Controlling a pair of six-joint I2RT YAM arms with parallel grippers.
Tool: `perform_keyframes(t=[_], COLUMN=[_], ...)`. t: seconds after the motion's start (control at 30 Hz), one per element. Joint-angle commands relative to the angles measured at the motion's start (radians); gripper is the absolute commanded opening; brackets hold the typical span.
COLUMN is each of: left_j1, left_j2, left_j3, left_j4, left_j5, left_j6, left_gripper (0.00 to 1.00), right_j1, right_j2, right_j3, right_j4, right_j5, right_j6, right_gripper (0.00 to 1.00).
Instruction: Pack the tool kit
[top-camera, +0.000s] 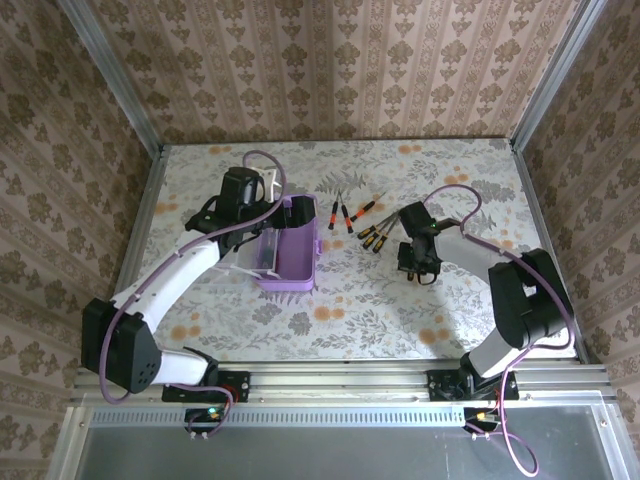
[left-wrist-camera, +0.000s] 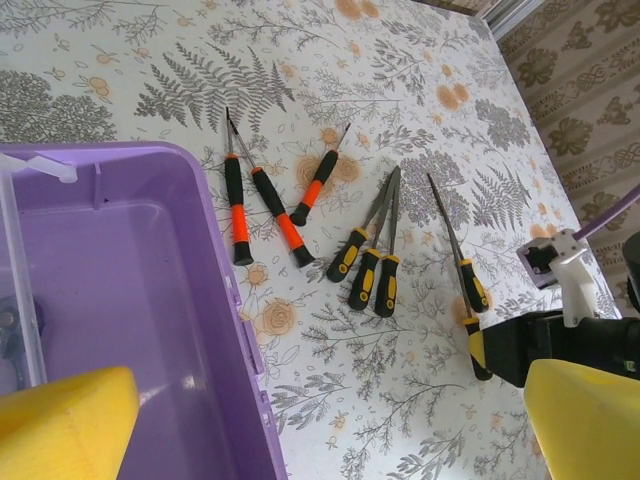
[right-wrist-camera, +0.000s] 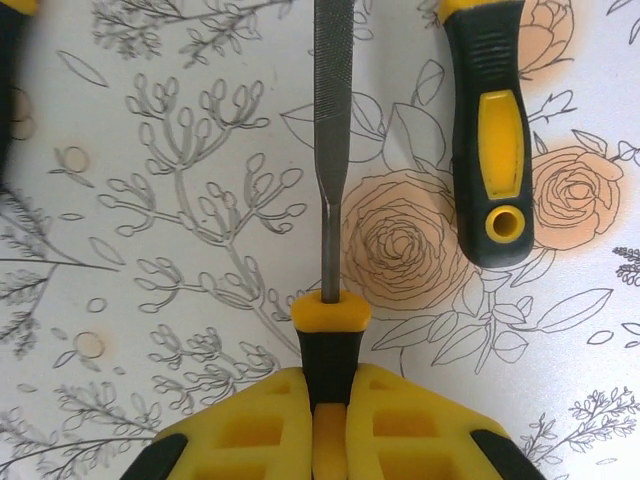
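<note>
Barely begun. Pinched narrow in the right jaws: 1 yellow-handled file (right-wrist-camera: 331, 315), not yet lifted off the table (right-wrist-camera: 150, 300). Just ahead and beside, 7 more tools (left-wrist-camera: 365, 260) loose. Below the wide-open left jaws, purple case (left-wrist-camera: 130, 300), something grey under the clear plastic at its left.

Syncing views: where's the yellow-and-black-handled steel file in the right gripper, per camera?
Top external: under the right gripper, right of the tool row.
Left wrist: yellow-and-black-handled steel file, lower right.
Right wrist: bottom centre, blade pointing up.
Landmark: loose yellow-and-black handle alongside.
</note>
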Motion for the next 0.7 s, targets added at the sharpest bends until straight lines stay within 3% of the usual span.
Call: perform_keyframes(t=[0.0, 0.33, 0.67], left_j1=[0.011, 0.027, 0.199], left_j2=[-0.031, -0.060, -0.102], left_j3=[0.032, 0.032, 0.035], left_j4=[-0.022, -0.030, -0.041], left_j5=[-0.018, -0.047, -0.088], left_j6=[0.032, 0.045, 0.048], left_gripper=[1.00, 1.00, 1.00], right_j1=[0.017, 0.076, 0.247], right_j2=[-0.048, -0.064, 0.044], right_j3=[0.035, 0.144, 0.353], right_j4=[-0.027, -0.046, -0.027], right_j5=[0.003, -0.027, -0.043], right_j6=[0.009, 0.043, 0.086], right_gripper=[0.07, 0.07, 0.06])
